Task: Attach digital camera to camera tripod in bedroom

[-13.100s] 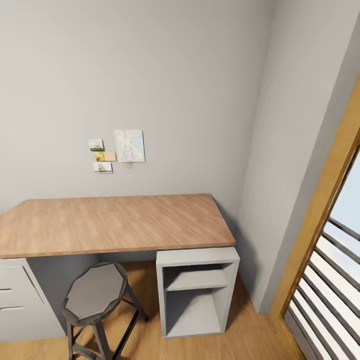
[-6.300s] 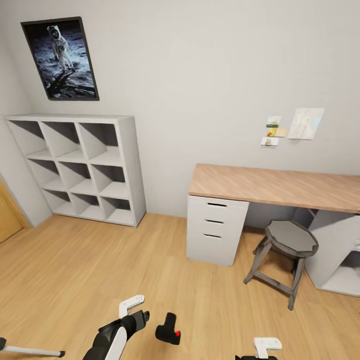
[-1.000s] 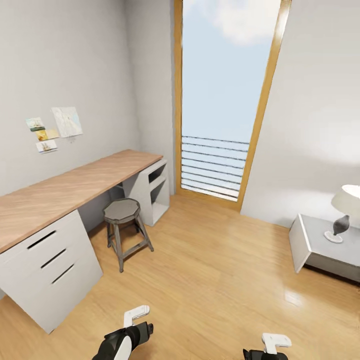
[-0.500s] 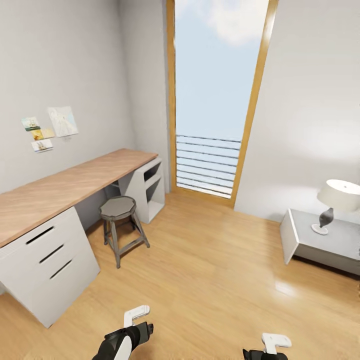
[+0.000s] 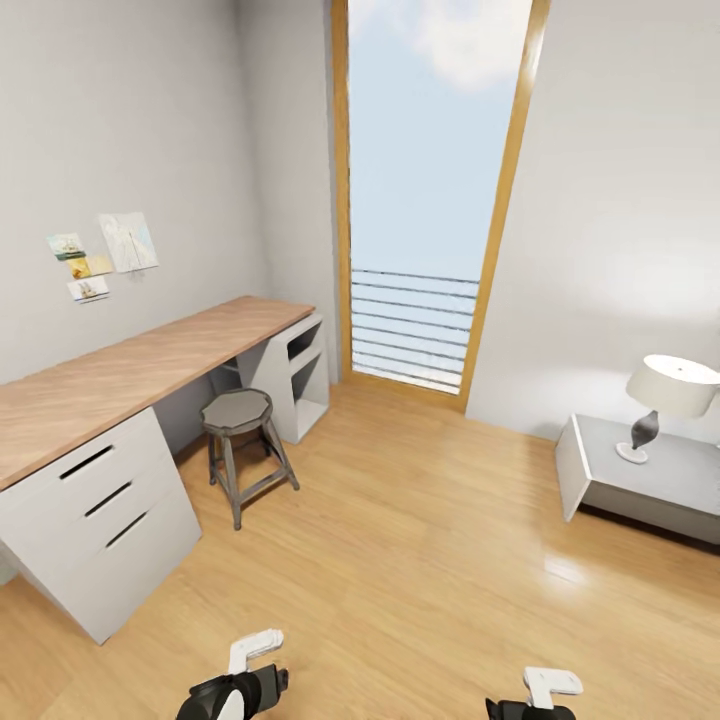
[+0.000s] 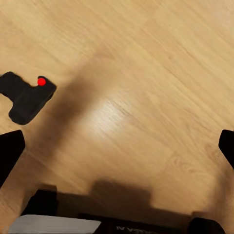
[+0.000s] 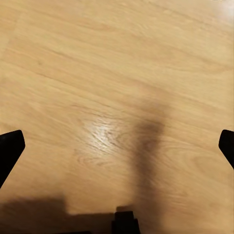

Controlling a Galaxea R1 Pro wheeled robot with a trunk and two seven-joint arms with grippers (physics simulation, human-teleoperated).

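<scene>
Both your grippers, left [image 6: 117,146] and right [image 7: 117,146], hang with fingers spread wide over bare floor [image 5: 430,540]. Your camera [image 6: 27,97] lies on the planks beside the left fingers, untouched.

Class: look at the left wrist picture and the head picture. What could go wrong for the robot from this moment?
1. The digital camera lies on the wood floor, apart from the open left gripper; the moving base might run over or knock it.
2. The head view faces the window and stool, so the robot may lose track of the camera.
</scene>
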